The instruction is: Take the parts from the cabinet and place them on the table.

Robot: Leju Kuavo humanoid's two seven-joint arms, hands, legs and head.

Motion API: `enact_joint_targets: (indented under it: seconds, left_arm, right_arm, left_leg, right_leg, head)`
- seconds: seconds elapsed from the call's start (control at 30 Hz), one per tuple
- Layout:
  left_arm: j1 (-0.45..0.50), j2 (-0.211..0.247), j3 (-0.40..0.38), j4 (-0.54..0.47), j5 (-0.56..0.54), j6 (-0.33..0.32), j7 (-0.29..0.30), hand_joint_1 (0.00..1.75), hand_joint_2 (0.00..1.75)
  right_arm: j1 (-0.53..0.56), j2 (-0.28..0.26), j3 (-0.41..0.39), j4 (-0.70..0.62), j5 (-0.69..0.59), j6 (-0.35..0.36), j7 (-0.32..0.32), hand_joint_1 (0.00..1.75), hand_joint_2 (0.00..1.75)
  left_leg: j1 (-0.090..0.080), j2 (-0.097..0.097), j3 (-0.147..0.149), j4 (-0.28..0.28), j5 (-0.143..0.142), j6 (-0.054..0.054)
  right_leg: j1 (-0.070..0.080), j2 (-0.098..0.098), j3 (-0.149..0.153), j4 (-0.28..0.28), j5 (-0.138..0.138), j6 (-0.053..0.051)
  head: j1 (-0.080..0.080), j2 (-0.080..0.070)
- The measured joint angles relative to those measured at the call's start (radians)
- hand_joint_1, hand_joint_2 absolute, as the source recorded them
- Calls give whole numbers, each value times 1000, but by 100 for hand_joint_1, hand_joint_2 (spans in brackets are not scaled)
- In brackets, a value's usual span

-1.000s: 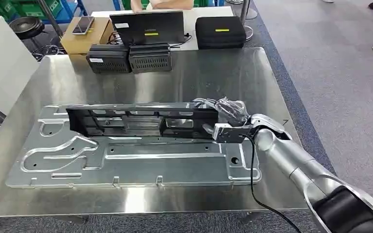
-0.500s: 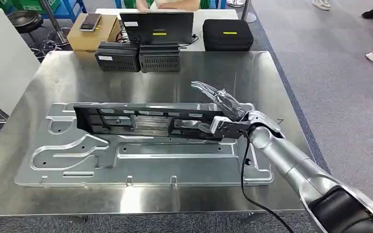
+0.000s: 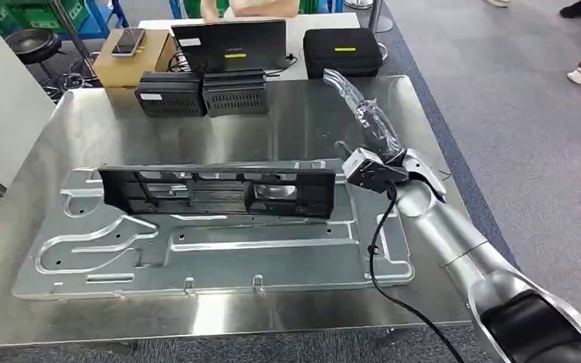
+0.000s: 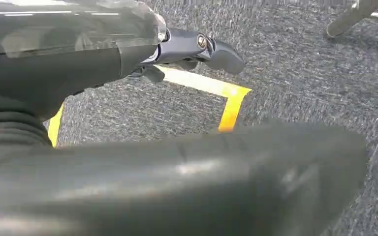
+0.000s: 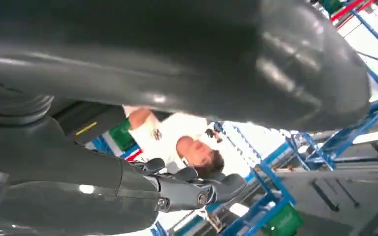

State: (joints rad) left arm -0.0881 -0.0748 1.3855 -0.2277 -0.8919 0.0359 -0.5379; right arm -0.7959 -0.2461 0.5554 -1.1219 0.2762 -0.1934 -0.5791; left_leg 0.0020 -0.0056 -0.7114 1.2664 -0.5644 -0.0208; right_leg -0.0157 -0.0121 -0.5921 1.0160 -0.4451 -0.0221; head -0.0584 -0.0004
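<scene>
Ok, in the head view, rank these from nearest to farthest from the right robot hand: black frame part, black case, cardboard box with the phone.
From the right robot hand, raised over the table's right side:
1. Black frame part, to its left, lying on the metal plate.
2. Black case, well behind it, beyond the table's far edge.
3. Cardboard box, far back left.

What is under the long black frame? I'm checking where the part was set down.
The black frame lies on a large silver metal plate that rests on the steel table. The plate's surface directly beneath the frame is hidden. The right hand is raised clear of it.
</scene>
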Motion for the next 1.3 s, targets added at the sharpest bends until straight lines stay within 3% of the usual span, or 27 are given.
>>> enact_joint_targets:
  seconds: [0.03,0.07,0.1,0.17,0.2,0.23,0.27,0.33,0.37,0.4,0.43,0.5,0.53,0.57,0.63,0.7,0.73,0.83,0.9,0.93,1.0,1.07,1.1,1.13,1.2,1.23,1.3]
  left_arm:
    - [1,0,0,0,0,0,0,0,0]
    - [1,0,0,0,0,0,0,0,0]
    - [1,0,0,0,0,0,0,0,0]
    - [0,0,0,0,0,0,0,0,0]
    - [0,0,0,0,0,1,2,0,0]
    - [0,0,0,0,0,2,5,0,0]
    - [0,2,0,0,1,4,8,0,0]
    - [1,2,0,0,3,10,11,0,0]
    - [-1,2,0,0,6,13,13,0,0]
    - [-2,2,0,0,9,13,14,0,0]
    - [-2,2,0,0,11,13,14,0,0]
    - [-2,3,0,0,14,13,19,0,0]
    - [-2,4,0,0,16,13,20,0,0]
    - [-1,4,0,0,19,13,22,0,0]
    - [-1,4,0,0,21,12,22,0,0]
    - [-1,4,0,0,24,12,23,0,0]
    - [0,3,0,0,26,13,24,0,0]
    - [4,3,5,0,35,23,26,0,0]
    - [5,4,8,0,36,29,27,0,0]
    - [6,3,8,0,36,29,27,0,0]
    - [6,2,8,0,35,26,22,0,0]
    - [7,3,8,0,35,15,19,0,0]
    - [7,3,8,0,35,8,16,0,0]
    - [7,3,8,0,35,5,11,0,0]
    - [7,3,8,0,36,2,6,0,0]
    - [7,3,8,0,36,2,5,0,0]
    - [8,3,9,0,37,4,6,0,0]
  right_arm:
    - [2,0,0,0,0,0,0,0,0]
    - [6,0,0,0,0,0,0,0,0]
    - [8,0,0,0,0,0,0,0,0]
    - [9,0,-3,-6,2,-11,0,0,0]
    - [8,0,-11,-17,3,-27,0,0,0]
    - [8,0,-22,-27,3,-41,0,0,0]
    - [7,0,-34,-36,3,-54,3,0,0]
    - [11,0,-61,-66,2,-69,9,0,0]
    - [12,4,-86,-93,0,-75,17,0,0]
    - [12,8,-107,-111,-3,-79,21,0,0]
    - [10,15,-130,-126,-7,-81,25,0,0]
    - [15,34,-179,-154,-19,-83,31,0,0]
    - [26,43,-203,-172,-30,-83,30,0,0]
    - [41,50,-229,-198,-40,-83,29,0,0]
    - [73,60,-273,-258,-53,-91,20,0,0]
    - [108,68,-316,-333,-62,-113,6,0,0]
    - [132,74,-343,-374,-71,-124,-7,0,0]
    - [213,92,-414,-479,-94,-137,-34,0,0]
    - [253,92,-449,-535,-115,-129,-47,0,0]
    - [264,92,-459,-554,-121,-125,-52,0,0]
    - [293,92,-483,-586,-130,-119,-60,0,0]
    - [332,92,-514,-625,-135,-119,-68,0,0]
    - [356,92,-533,-652,-135,-122,-73,0,0]
    - [382,92,-549,-678,-135,-125,-80,0,0]
    - [437,92,-588,-739,-132,-138,-99,0,0]
    - [471,92,-606,-767,-132,-142,-107,0,0]
    - [545,93,-638,-811,-132,-146,-114,0,0]
  left_leg:
    - [4,0,-25,52,-14,-5]
    - [10,0,-36,69,-6,-10]
    - [14,0,-21,34,24,-15]
    - [23,0,63,-143,119,-23]
    - [28,-4,98,-223,143,-26]
    - [18,-10,111,-239,128,-21]
    - [19,-10,104,-237,132,-6]
    - [12,-10,101,-235,132,7]
    - [16,-8,104,-247,139,19]
    - [19,-5,108,-253,143,27]
    - [18,-4,109,-256,144,36]
    - [15,-1,108,-256,144,41]
    - [12,0,108,-255,143,43]
    - [9,1,108,-254,142,44]
    - [6,1,109,-250,139,45]
    - [3,1,111,-245,135,43]
    - [-3,0,110,-243,132,38]
    - [1,3,112,-244,130,23]
    - [1,5,110,-235,118,12]
    - [1,5,99,-206,94,7]
    - [8,5,36,-58,13,-2]
    - [12,5,-18,61,-27,-10]
    - [15,5,-14,55,-11,-12]
    - [17,5,10,6,21,-13]
    - [21,5,103,-171,105,-12]
    - [22,-2,134,-234,106,-10]
    - [15,-3,136,-240,109,2]
  right_leg:
    - [-1,1,0,0,0,0]
    - [-2,2,1,1,0,0]
    - [-5,3,1,2,-2,3]
    - [-12,6,3,8,-8,13]
    - [-11,7,3,12,-12,19]
    - [-8,10,-1,16,-13,27]
    - [-8,11,-4,15,-9,35]
    - [-10,12,-3,8,-5,47]
    - [-10,13,-2,6,-7,56]
    - [-15,11,-6,22,-20,56]
    - [-13,11,-26,63,-50,54]
    - [-10,12,-99,218,-124,54]
    - [-9,12,-138,295,-150,55]
    - [-9,12,-154,324,-148,54]
    - [-6,12,-118,241,-82,48]
    - [-2,6,-32,66,-1,33]
    - [8,-3,-11,21,-12,26]
    - [13,6,-12,15,-7,25]
    - [-1,7,-6,2,2,14]
    - [-3,9,-5,0,2,10]
    - [-3,11,-5,0,2,4]
    - [-3,12,-5,1,2,4]
    - [-5,13,-4,1,1,6]
    - [-6,14,-3,2,-1,8]
    - [-9,15,3,6,-6,17]
    - [-8,14,3,8,-7,24]
    - [-4,16,-1,10,-4,36]
  head:
    - [0,0]
    - [0,0]
    - [0,0]
    - [0,0]
    - [0,0]
    - [0,0]
    - [0,0]
    - [0,0]
    - [0,0]
    - [0,0]
    - [0,0]
    - [0,0]
    - [0,0]
    - [0,0]
    - [0,0]
    - [0,0]
    - [0,0]
    - [0,0]
    - [0,0]
    - [0,0]
    - [0,0]
    - [0,0]
    - [0,0]
    - [0,0]
    - [0,0]
    - [0,0]
    - [0,0]
